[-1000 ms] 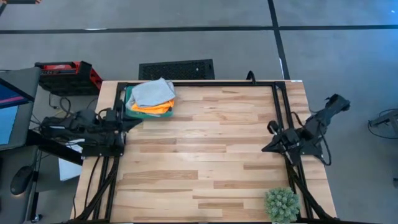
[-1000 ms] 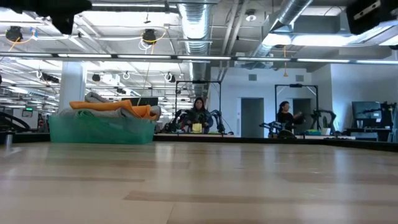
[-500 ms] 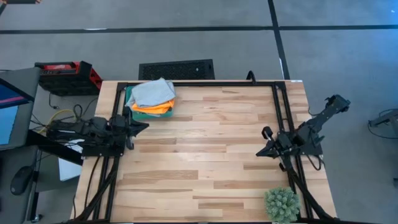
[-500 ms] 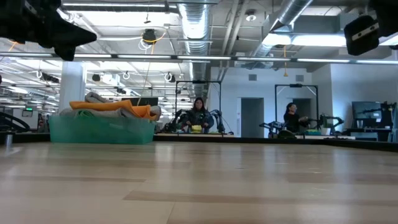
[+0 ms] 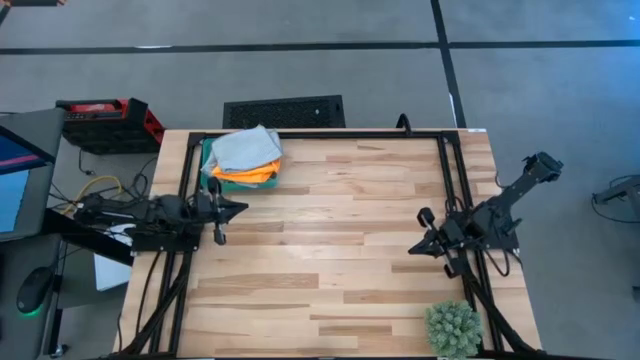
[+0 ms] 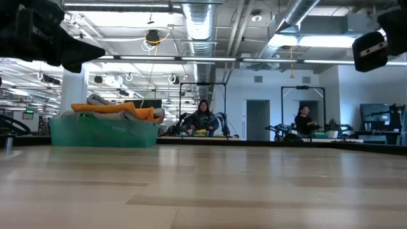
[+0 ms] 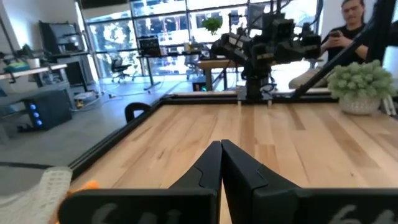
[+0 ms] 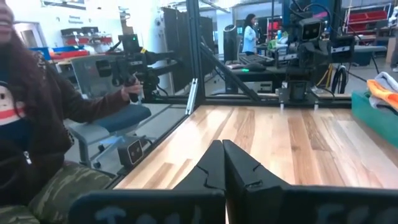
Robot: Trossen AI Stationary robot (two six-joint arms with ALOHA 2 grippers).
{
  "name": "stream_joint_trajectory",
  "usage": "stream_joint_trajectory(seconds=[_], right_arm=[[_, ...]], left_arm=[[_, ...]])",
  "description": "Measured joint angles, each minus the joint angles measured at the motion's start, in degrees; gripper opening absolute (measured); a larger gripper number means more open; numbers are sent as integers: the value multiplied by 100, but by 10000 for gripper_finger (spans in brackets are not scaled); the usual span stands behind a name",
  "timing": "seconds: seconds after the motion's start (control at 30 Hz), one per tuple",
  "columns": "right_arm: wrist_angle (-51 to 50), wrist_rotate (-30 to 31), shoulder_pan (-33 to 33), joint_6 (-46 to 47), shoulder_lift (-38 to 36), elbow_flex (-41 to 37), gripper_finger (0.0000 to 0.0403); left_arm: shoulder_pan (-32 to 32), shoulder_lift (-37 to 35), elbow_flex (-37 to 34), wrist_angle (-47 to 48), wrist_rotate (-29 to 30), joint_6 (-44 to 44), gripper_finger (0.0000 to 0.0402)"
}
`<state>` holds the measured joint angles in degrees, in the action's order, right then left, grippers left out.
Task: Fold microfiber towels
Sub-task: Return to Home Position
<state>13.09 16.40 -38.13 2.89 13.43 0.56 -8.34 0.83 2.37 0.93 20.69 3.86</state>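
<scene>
Microfiber towels (image 5: 247,158) lie stacked in the rigid green tray (image 5: 206,160) at the far left corner of the table. We see a pale grey cloth (image 5: 243,147) on top and a bright orange cloth (image 5: 252,174) beneath it, both overhanging the rim. Whatever lies lower is hidden from us. The light wooden plank table (image 5: 330,270) stretches wide between the arms. The left gripper (image 5: 240,208) hovers near the tray by the left edge, fingers pressed together on nothing. The right gripper (image 5: 412,249) hangs by the right edge, well apart from the towels, likewise closed and holding nothing. A spiky green plant ball (image 5: 453,328) sits at the near right corner.
</scene>
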Motion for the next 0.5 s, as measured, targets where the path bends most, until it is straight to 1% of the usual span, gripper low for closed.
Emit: stream_joint_trajectory(seconds=[0.07,0.23,0.33,0.5], right_arm=[[3,8,0,5,-2,0,12],[4,15,0,5,0,0,23],[-21,25,0,2,0,0,25],[-35,256,2,-367,0,0,18]], left_arm=[[2,34,2,15,30,14,0],[2,30,2,20,39,368,0],[2,30,2,24,26,353,0],[2,30,2,56,-314,283,0]])
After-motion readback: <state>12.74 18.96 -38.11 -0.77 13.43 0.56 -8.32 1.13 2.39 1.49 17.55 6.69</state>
